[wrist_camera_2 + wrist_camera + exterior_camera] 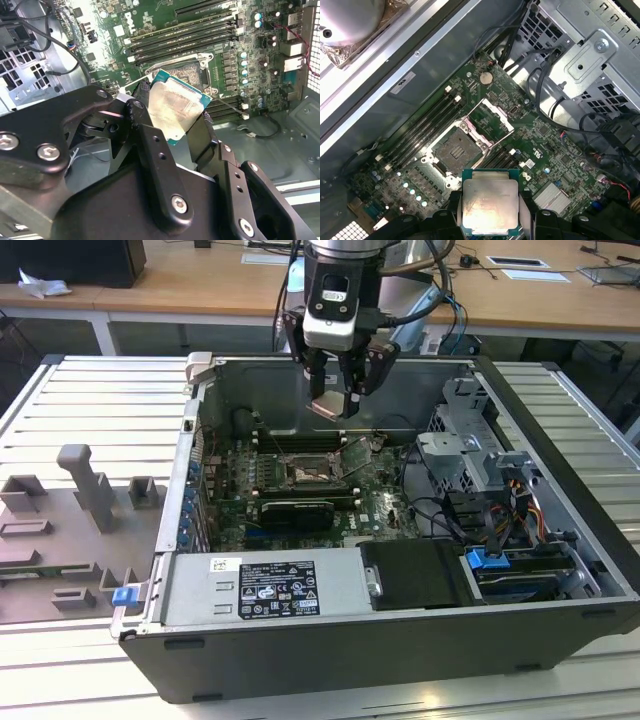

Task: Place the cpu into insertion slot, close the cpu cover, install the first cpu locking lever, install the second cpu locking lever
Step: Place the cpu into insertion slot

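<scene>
Our gripper [490, 214] is clamped on the cpu [490, 200], and any print on its pale face is too faint to read. It hangs high over the board [555, 160], well apart from the bare slot [456, 151], whose cover [491, 119] stands open at one edge.

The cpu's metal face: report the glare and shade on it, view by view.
First wrist view: a broad pale glare patch washes the middle of the cpu. Second wrist view: the cpu gleams unevenly, with bright blotches. Exterior view: the cpu looks dull pinkish in the gripper, and the insertion slot lies in the dimmer inside of the case.
</scene>
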Controlling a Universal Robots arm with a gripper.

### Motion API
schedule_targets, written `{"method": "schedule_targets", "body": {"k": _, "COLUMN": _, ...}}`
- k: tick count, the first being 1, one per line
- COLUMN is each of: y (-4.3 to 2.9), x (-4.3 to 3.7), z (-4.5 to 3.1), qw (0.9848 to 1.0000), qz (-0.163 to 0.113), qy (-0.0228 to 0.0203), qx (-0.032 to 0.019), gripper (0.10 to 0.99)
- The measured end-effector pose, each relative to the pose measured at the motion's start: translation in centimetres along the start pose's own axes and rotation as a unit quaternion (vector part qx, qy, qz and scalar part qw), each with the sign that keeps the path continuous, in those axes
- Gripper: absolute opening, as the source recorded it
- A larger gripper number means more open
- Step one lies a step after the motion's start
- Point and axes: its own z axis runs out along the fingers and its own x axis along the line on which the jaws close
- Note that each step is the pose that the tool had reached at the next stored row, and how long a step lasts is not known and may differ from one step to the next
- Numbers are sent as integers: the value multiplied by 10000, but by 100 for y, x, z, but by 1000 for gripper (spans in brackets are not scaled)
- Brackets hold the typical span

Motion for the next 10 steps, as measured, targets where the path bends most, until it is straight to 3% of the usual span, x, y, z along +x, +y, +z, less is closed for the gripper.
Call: {"method": "schedule_targets", "body": {"k": 10, "y": 32, "x": 33, "z": 7, "qw": 9999, "qz": 76, "qy": -66, "qx": 67, "gripper": 541}}
